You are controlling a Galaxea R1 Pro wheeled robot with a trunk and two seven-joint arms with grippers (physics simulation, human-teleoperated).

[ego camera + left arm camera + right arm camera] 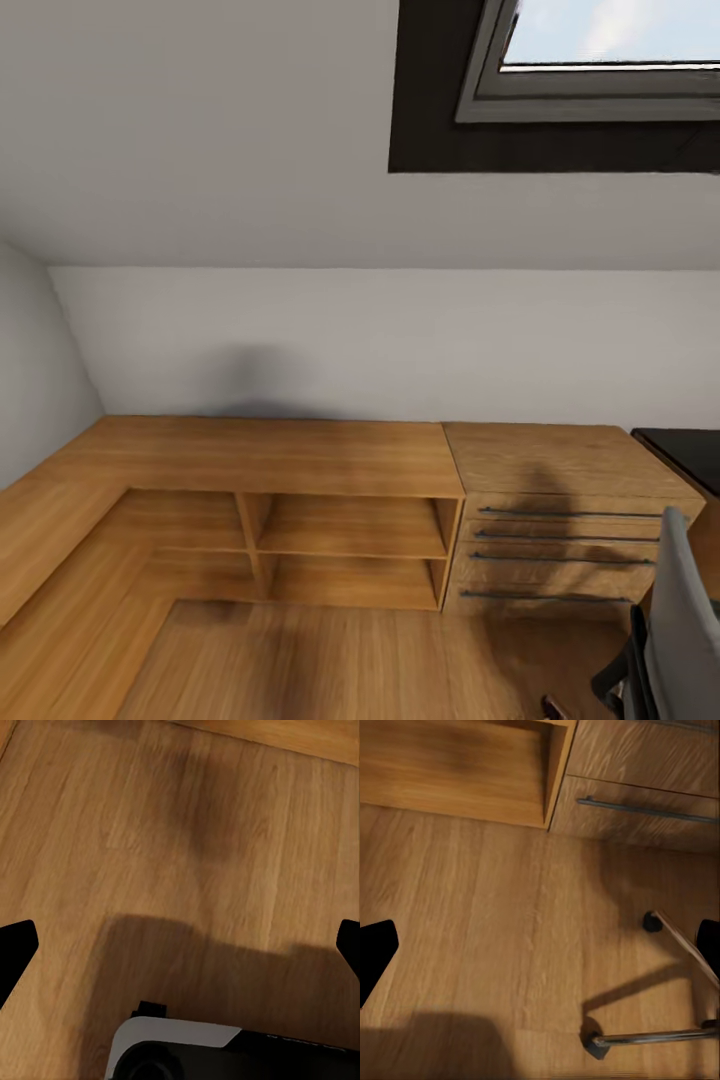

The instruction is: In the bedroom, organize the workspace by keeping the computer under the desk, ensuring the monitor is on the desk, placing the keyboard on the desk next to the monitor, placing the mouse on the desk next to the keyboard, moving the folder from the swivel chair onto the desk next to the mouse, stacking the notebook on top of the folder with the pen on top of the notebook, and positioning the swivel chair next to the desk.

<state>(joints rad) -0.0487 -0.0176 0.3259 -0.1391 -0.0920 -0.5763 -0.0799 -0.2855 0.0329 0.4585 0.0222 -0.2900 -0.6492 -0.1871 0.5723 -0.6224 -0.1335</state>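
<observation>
The swivel chair point(684, 622) shows at the lower right edge of the head view, with its grey back and a black armrest. Its chrome base point(675, 1036) with black casters stands on the wood floor in the right wrist view. A corner of the black-topped desk point(686, 455) peeks in at the right edge, behind the chair. My right gripper point(540, 949) hangs open over the floor close to the chair base, with nothing between its fingers. My left gripper point(180, 945) is open too, over bare floor. The computer, monitor, keyboard, mouse, folder, notebook and pen are out of view.
A light-wood dresser point(560, 500) with several drawers stands left of the desk. A low L-shaped wooden shelf unit point(300, 500) runs along the wall and the left side. A skylight point(600, 60) sits in the sloped ceiling. Part of my white and black base point(187, 1050) shows under the left gripper.
</observation>
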